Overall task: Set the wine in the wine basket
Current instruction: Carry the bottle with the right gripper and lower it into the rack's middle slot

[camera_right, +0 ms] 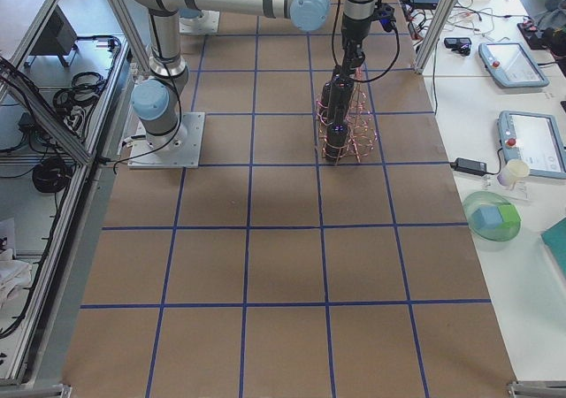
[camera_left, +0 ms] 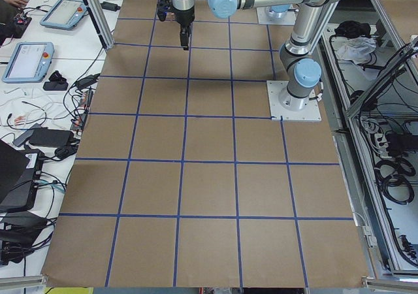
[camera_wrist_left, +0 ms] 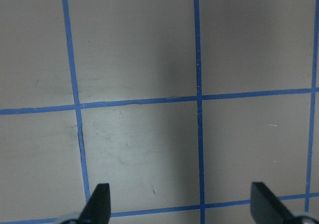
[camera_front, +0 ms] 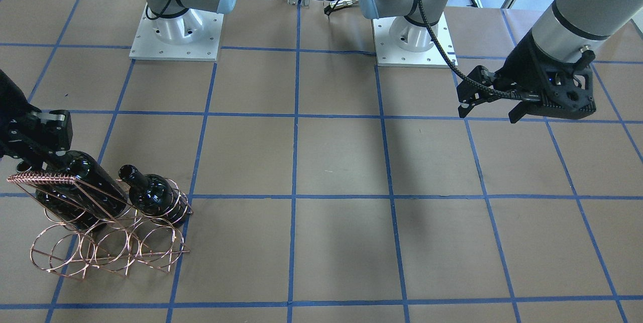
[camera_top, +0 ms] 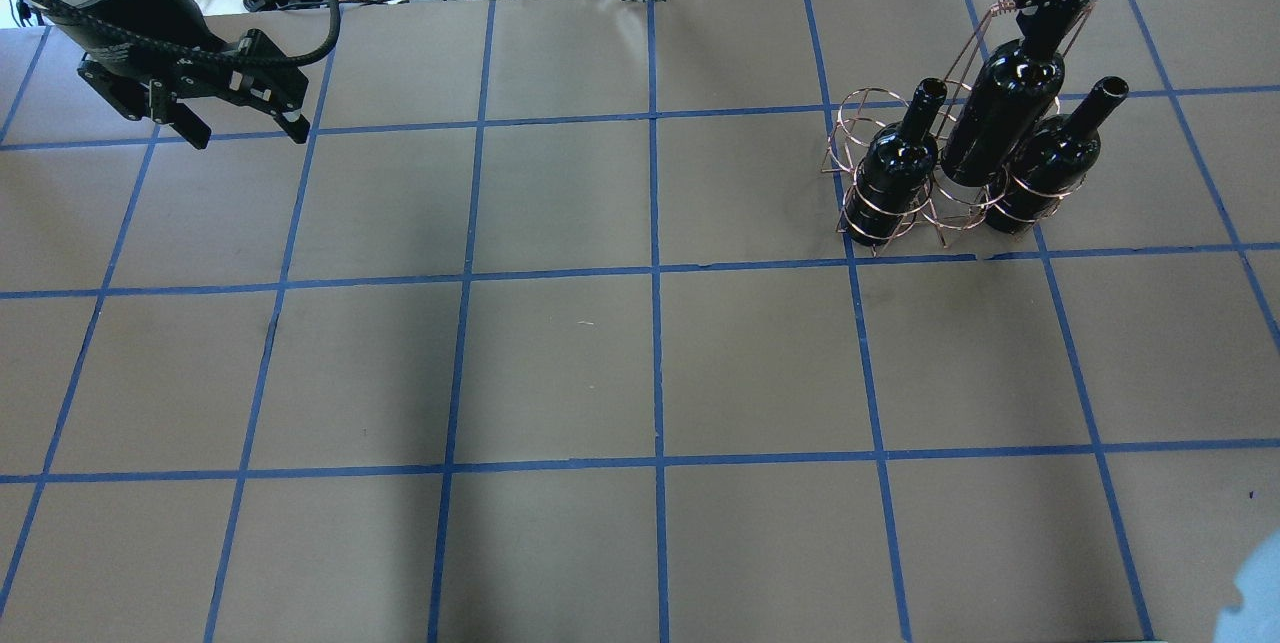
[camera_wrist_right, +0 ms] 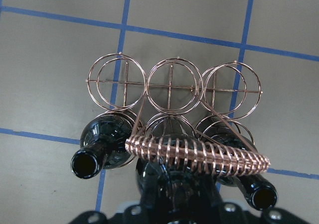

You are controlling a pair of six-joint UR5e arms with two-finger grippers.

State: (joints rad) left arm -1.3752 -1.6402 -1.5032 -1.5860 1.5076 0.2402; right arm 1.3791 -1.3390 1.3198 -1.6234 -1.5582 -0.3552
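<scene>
Near the table's (camera_top: 560, 373) far right corner, copper wire wine basket (camera_wrist_right: 171, 87) of round rings standing, glossy black wine (camera_top: 1000, 123) rising from its middle ring between two matching bottles (camera_top: 893, 173), right gripper (camera_top: 1048, 23) clamping its slim neck, left gripper (camera_top: 250, 136) hanging spread wide near the far left corner.

Table (camera_top: 560, 373) covered in brown paper, marked with a blue tape grid (camera_top: 655, 273). Standing directly on it: copper wire wine basket (camera_front: 105, 235), far right side. Two white arm base plates (camera_front: 145, 51) (camera_front: 437, 57) at the robot's edge.
</scene>
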